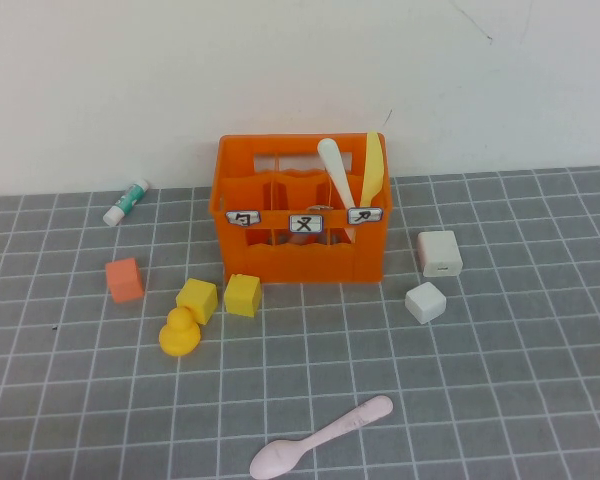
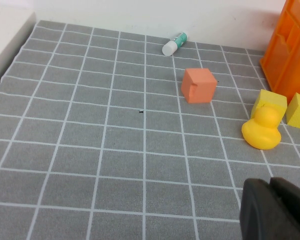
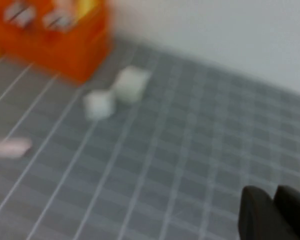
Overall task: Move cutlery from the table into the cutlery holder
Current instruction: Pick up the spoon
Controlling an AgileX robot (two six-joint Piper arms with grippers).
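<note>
The orange cutlery holder (image 1: 300,215) stands at the back of the grey table (image 1: 500,380). A cream-white knife (image 1: 336,170) and a yellow knife (image 1: 373,165) stand upright in its right compartment. The pale pink spoon (image 1: 320,438) lies on the table near the front edge; it also shows in the right wrist view (image 3: 7,146). I cannot see the grey fork. Neither gripper is in the high view. My left gripper (image 2: 270,184) is shut and empty, over bare table near the duck. My right gripper (image 3: 272,192) is shut and empty, over the table's right side, well away from the holder (image 3: 55,35).
An orange cube (image 1: 124,279), two yellow blocks (image 1: 242,295), (image 1: 197,299) and a yellow duck (image 1: 180,332) sit left and in front of the holder. Two white blocks (image 1: 439,253), (image 1: 425,301) sit to its right. A glue stick (image 1: 127,201) lies at the back left.
</note>
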